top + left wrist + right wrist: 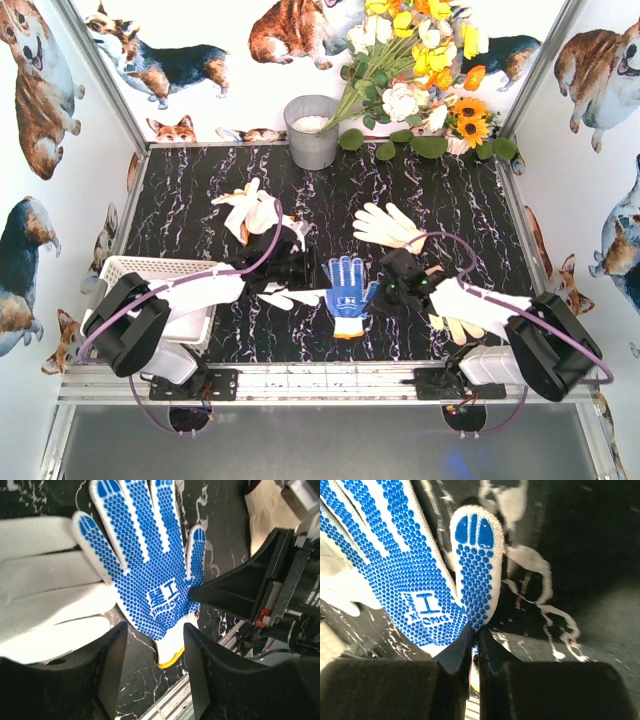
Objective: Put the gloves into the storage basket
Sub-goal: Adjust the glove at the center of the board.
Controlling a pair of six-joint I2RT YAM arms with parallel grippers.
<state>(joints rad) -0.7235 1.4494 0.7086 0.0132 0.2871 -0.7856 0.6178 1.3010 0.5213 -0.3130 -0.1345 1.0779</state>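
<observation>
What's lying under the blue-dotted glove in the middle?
Around the blue-dotted white fabric glove black marbled tabletop shows. Its little-finger edge seems to overlap the fingertips of the plain white fabric glove. Anything beneath its palm is covered.

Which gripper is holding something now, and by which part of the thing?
The right gripper pinches the blue-dotted glove at its thumb's base. The left gripper hovers near the glove, open.
</observation>
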